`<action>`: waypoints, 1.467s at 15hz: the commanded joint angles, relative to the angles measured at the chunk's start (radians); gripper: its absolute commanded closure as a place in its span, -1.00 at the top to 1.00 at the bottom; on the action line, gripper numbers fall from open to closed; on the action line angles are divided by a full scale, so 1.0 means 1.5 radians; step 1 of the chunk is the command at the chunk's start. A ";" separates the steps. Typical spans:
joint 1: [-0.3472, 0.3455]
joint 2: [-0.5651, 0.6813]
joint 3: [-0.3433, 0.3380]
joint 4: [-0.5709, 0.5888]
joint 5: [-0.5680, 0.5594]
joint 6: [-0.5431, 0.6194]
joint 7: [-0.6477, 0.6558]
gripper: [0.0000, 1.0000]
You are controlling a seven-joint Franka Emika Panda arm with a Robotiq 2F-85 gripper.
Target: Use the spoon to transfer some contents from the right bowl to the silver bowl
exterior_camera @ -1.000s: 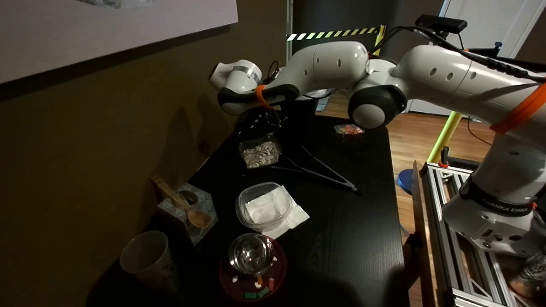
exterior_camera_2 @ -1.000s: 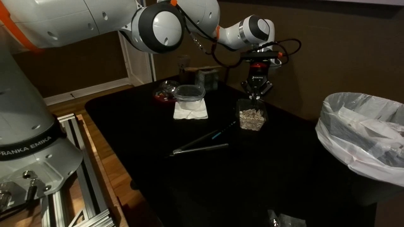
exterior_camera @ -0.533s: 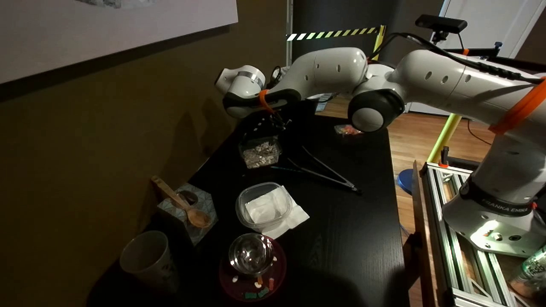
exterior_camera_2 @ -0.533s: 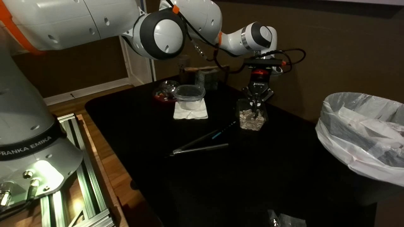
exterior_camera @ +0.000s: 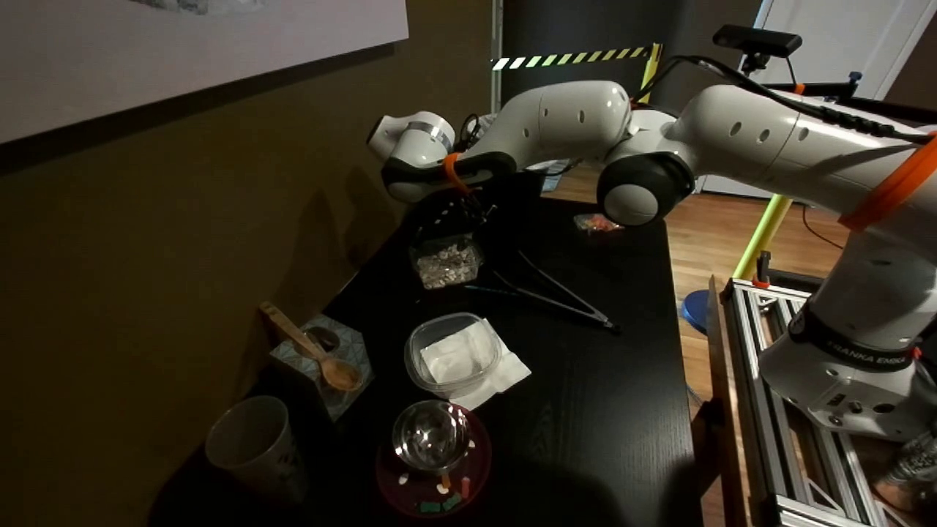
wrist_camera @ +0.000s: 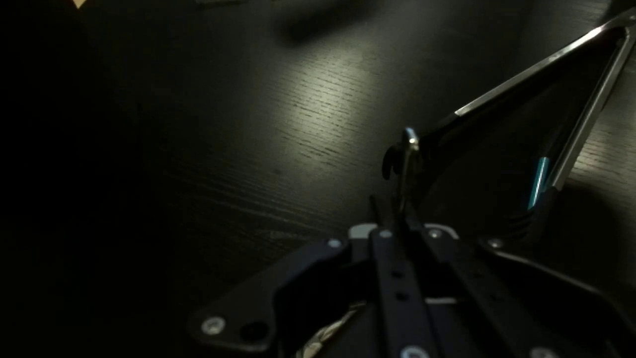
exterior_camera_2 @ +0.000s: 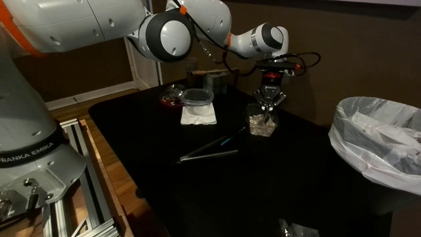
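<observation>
Across a black table (exterior_camera: 585, 417) against a brown wall (exterior_camera: 161, 256), a white robot arm (exterior_camera: 578, 117) reaches in from three o'clock in an exterior view. A pale panel (exterior_camera: 219, 51) covers the wall at ten o'clock, striped tape (exterior_camera: 571, 58) runs at one, and wood floor (exterior_camera: 694, 252) shows at three. The right bowl (exterior_camera: 414, 258), clear and holding pale granules (exterior_camera: 446, 267), stands mid-frame. At six o'clock from it, the silver bowl (exterior_camera: 430, 439) sits on a red dish (exterior_camera: 417, 494) scattered with coloured pieces (exterior_camera: 430, 506); between the bowls, a clear tub (exterior_camera: 417, 373) stands on a white napkin (exterior_camera: 511, 372). From the tub, a wooden spoon (exterior_camera: 320, 356) lies at nine o'clock on a patterned box (exterior_camera: 355, 344), a cup (exterior_camera: 252, 443) stands at eight and tongs (exterior_camera: 596, 317) lie spread at two.

In an exterior view, a plastic-lined bin (exterior_camera_2: 345, 144) stands at three o'clock, with clear wrapping (exterior_camera_2: 304, 230) at five. The gripper (exterior_camera_2: 267, 116) points down at the granules in the right bowl; contact cannot be made out.

In the wrist view, light gleams on the table's grain at twelve o'clock and the tongs lie at two. The gripper is clenched on a slim metal handle (wrist_camera: 408, 159), its other end hidden.
</observation>
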 commanded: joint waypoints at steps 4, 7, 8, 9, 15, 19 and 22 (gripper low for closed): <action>0.007 0.009 -0.009 -0.004 -0.030 0.014 -0.015 -0.98; 0.008 0.038 -0.015 0.016 -0.041 0.001 -0.012 -0.98; 0.009 0.045 -0.016 0.016 -0.044 0.005 -0.015 -0.98; 0.009 0.053 -0.017 0.017 -0.046 0.008 -0.012 -0.98; -0.002 0.062 0.007 0.009 -0.021 -0.012 -0.029 -0.98; -0.009 0.055 0.029 0.005 -0.005 -0.047 -0.081 -0.98; -0.014 0.050 0.045 0.002 0.009 -0.082 -0.119 -0.98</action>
